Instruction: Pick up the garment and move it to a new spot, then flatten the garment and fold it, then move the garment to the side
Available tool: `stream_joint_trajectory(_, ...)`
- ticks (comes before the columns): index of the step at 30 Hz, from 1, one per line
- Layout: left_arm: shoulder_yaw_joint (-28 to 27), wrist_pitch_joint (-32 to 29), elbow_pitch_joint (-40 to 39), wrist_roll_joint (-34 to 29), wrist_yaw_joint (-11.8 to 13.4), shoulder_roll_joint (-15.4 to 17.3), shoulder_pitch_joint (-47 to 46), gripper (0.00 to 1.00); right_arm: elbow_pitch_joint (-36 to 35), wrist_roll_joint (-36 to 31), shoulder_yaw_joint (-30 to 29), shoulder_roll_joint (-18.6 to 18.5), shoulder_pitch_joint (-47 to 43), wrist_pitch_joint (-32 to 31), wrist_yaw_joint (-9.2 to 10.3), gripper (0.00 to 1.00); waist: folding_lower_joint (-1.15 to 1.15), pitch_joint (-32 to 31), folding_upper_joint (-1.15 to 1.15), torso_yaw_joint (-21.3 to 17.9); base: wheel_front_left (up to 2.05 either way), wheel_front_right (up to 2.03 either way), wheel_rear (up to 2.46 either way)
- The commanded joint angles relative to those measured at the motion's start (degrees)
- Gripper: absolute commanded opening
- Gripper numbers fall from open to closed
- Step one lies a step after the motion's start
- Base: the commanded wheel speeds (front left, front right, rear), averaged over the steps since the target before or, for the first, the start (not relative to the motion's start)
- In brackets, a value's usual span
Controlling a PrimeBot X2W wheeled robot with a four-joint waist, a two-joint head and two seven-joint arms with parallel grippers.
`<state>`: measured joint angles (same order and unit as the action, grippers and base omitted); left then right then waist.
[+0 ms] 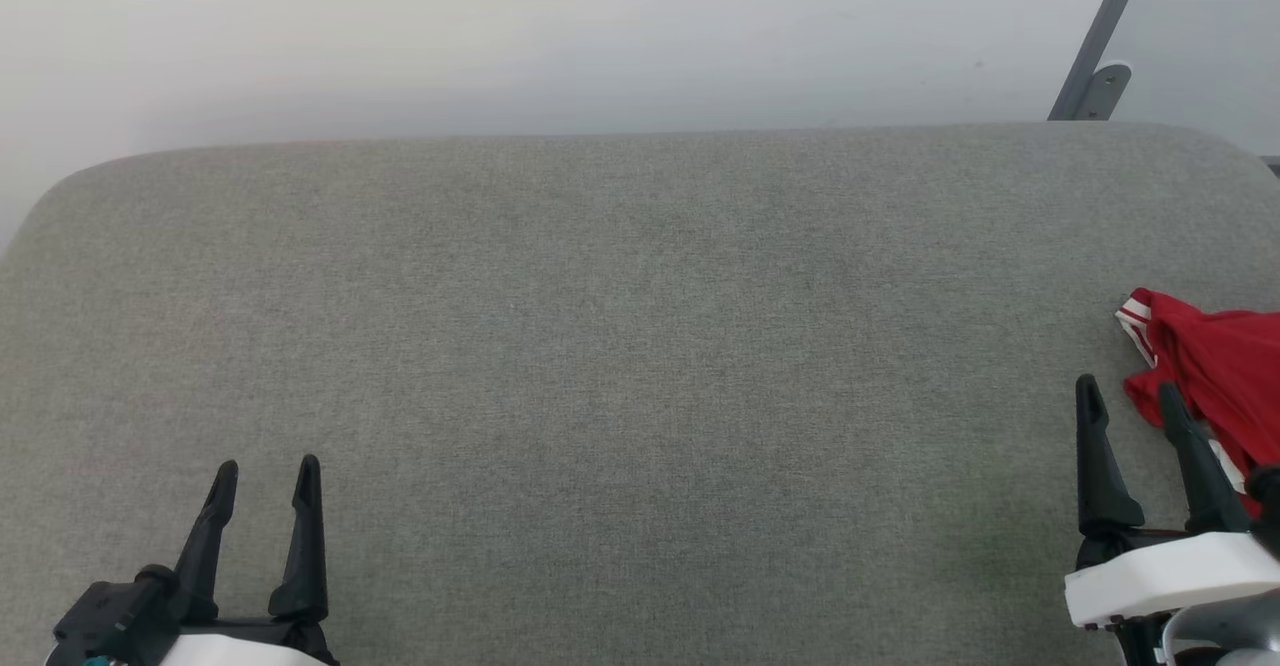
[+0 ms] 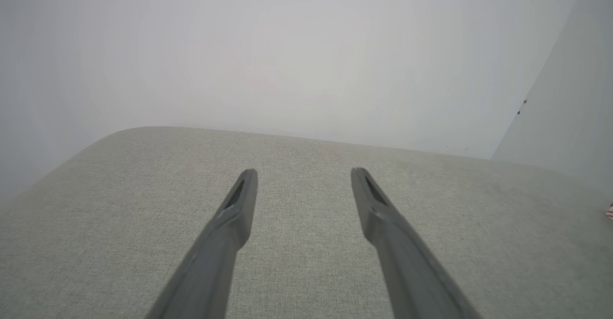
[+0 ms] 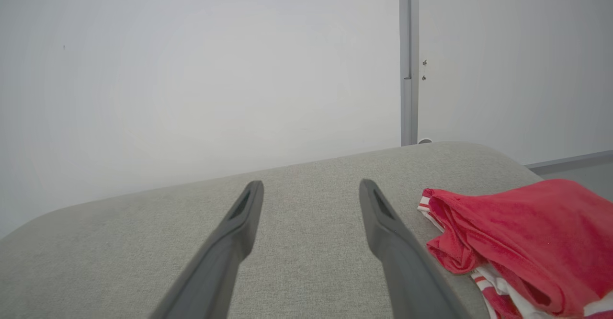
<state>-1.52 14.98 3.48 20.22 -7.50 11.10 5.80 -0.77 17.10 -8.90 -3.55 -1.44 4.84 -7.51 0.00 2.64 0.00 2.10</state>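
Crumpled red garment [image 3: 522, 233], table's right edge

Crumpled at the right edge of the grey fabric-covered table [image 1: 640, 346]: red jersey [image 1: 1220, 366] with red-and-white striped trim. Just beside it, right pincer [image 1: 1129, 386], fingers spread, outer finger crossing the cloth. Lower left, left pincer [image 1: 268, 464], spread, well apart.

Wide bare stretch of grey pad [image 1: 640, 346] across left and middle, open for passage, bunched shirt [image 1: 1215, 366] heaped at its right edge just beside the right gripper [image 1: 1128, 388], wall [image 1: 500, 36] closing the far side, slanted post [image 1: 1100, 46] behind the far right corner.
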Motion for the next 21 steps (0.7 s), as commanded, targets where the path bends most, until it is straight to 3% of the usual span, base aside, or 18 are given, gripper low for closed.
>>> stream_joint_trajectory(1,-0.1,0.3,0.2,-0.1,0.1,0.2,0.0,1.0,0.2,0.3,0.1,0.2,-0.2,-0.3,0.04,1.0,0.0,0.0,0.0,-0.1,0.0,0.0,0.0)
stream_joint_trajectory(19,-0.4,0.3,0.1,-1.0,0.1,-0.1,0.3,1.0,0.7,1.1,1.0,0.5,-0.5,0.3,0.04,1.0,0.0,-0.4,0.0,-0.5,0.0,0.0,0.0)
stream_joint_trajectory(20,-0.3,0.0,0.2,-0.5,0.0,-0.1,0.2,0.0,0.7,0.8,1.1,0.2,-0.1,0.1,0.0,0.0,0.0,-0.4,0.0,-0.5,0.0,0.0,0.0)
stream_joint_trajectory(21,-0.2,-0.1,0.6,-0.5,0.0,-0.3,0.2,0.0,1.2,0.9,1.2,0.2,-0.2,0.1,0.0,0.0,0.0,-0.4,0.0,-0.5,0.0,0.0,0.0)
